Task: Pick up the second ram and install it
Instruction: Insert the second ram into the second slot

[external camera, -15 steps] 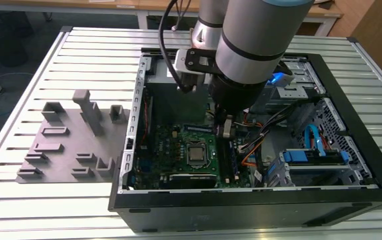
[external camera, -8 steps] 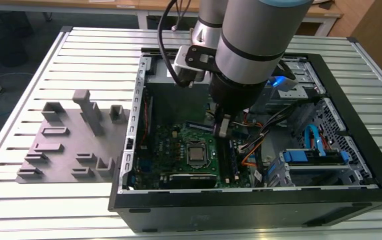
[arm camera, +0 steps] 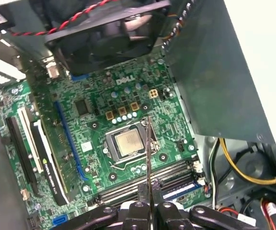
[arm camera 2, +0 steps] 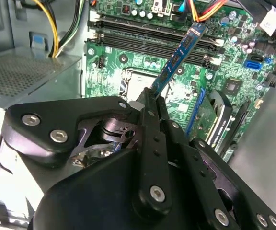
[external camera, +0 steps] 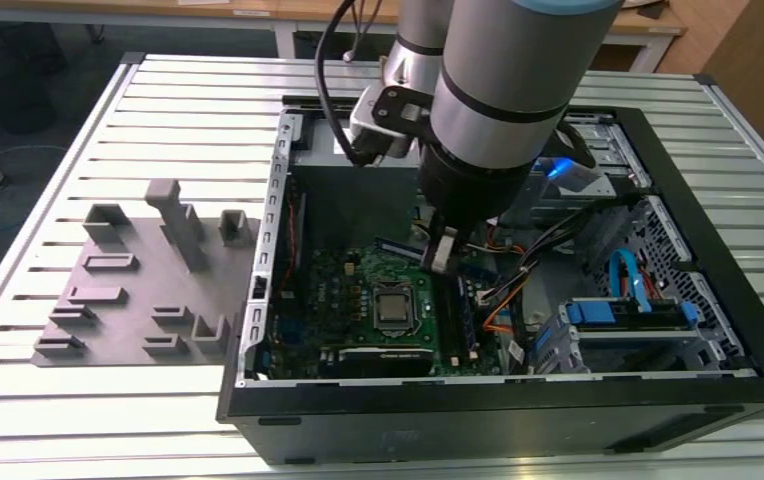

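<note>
Your claw (arm camera 2: 150, 96) clamps the ram (arm camera 2: 178, 57) over the board (arm camera: 176, 129).
Claw is pinched tight around the middle of it; one end hangs near the black slots (arm camera 2: 143, 32), not seated in any. You're working inside the open case (external camera: 489, 425) on the worktop (external camera: 195, 95).

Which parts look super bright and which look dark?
First wrist view: the pale panel glares white, the fan is shadowed. Exterior view: a blue light glows on the robot's wrist. Second wrist view: the gripper looks black against the lit motherboard.
</note>
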{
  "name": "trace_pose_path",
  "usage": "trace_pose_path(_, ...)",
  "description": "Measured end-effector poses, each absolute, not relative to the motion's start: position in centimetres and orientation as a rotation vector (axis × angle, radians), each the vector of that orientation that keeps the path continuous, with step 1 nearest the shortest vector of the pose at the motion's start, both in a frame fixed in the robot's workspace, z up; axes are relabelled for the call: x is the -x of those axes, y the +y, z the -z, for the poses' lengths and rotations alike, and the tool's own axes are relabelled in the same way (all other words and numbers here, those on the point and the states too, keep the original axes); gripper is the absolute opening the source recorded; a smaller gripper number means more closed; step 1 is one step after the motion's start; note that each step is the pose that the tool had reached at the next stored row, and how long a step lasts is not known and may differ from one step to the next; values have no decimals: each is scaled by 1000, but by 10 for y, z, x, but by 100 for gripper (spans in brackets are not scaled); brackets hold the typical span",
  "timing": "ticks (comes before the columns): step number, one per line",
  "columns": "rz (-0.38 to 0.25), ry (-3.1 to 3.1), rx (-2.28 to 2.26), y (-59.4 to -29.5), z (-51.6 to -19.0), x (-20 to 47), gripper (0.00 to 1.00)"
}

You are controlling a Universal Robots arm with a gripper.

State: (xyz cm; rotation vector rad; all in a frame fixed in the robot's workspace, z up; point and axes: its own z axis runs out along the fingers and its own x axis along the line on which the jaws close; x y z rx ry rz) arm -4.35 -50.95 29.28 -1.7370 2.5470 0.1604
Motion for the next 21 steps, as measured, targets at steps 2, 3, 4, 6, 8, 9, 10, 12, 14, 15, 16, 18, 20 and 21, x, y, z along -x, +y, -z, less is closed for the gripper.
trace_pose_path(2, -159, 2566, 1707, -509, -293, 44, 11)
trace_pose_path(3, -159, 2576, 1692, -509, -293, 44, 11)
trace_pose_path(4, -158, 2584, 1677, -509, -293, 44, 11)
trace_pose_path(6, -157, 2602, 1647, -509, -293, 44, 11)
trace_pose_path(8, -156, 2618, 1619, -509, -293, 44, 11)
trace_pose_path(9, -156, 2626, 1605, -509, -293, 44, 11)
trace_pose_path(10, -155, 2634, 1592, -509, -293, 44, 11)
trace_pose_path(12, -154, 2650, 1563, -509, -293, 44, 11)
trace_pose_path(14, -153, 2665, 1536, -509, -293, 44, 11)
trace_pose_path(15, -153, 2672, 1523, -509, -293, 44, 11)
trace_pose_path(16, -152, 2679, 1509, -509, -293, 44, 11)
trace_pose_path(18, -151, 2693, 1482, -509, -292, 44, 11)
trace_pose_path(20, -150, 2706, 1456, -509, -292, 44, 11)
trace_pose_path(21, -150, 2713, 1443, -509, -292, 44, 11)
